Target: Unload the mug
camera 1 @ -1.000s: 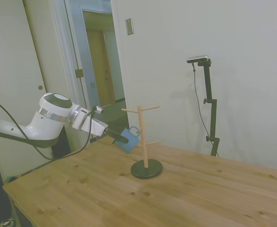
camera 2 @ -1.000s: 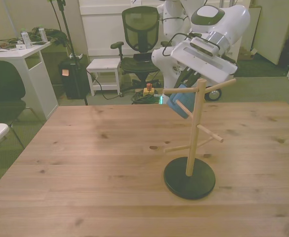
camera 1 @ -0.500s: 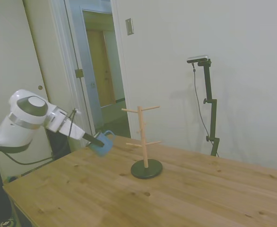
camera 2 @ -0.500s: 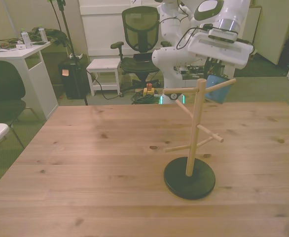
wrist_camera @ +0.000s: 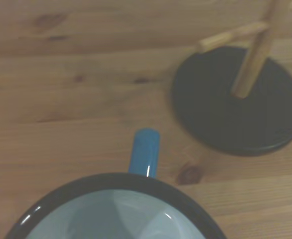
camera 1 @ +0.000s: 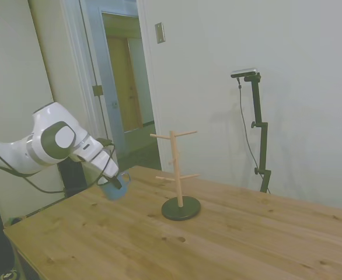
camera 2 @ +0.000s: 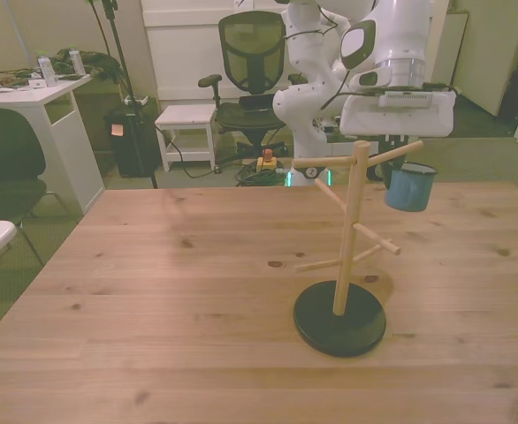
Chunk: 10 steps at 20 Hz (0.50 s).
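Currently the arm (camera 1: 54, 143) is bent downward, wrist pointing at the table (camera 1: 217, 245), and the gripper (camera 2: 399, 168) is closed on the mug (camera 2: 410, 187). Mug axis is still tilted, nearly upright, open mouth facing up; in the wrist view the handle (wrist_camera: 145, 151) points toward the peg stand's dark base (wrist_camera: 238, 107). The mug hangs above the table near its robot-side edge, apart from the peg stand (camera 2: 343, 247). Compared with half a second ago, the mug has turned closer to upright and sits lower.
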Tool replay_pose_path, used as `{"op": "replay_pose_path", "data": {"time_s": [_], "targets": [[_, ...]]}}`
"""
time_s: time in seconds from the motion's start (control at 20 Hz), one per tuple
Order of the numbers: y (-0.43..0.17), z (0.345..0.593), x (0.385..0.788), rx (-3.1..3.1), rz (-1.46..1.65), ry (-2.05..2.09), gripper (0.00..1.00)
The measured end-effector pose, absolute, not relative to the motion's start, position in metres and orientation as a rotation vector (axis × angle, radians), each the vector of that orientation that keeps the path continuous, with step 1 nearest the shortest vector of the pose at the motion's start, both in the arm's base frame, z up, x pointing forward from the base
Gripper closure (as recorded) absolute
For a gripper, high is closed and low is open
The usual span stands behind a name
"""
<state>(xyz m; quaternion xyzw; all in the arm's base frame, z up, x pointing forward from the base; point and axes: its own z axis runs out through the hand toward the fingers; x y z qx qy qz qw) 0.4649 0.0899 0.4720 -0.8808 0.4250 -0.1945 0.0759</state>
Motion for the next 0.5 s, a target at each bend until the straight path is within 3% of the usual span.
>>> {"op": "replay_pose_path", "data": {"time_s": [0.35, 0.5], "targets": [[0.081, 0.44, 0.491, -2.796, -0.19, 1.032, 1.0], [0.079, 0.426, 0.505, -2.879, -0.231, 1.059, 1.0]]}}
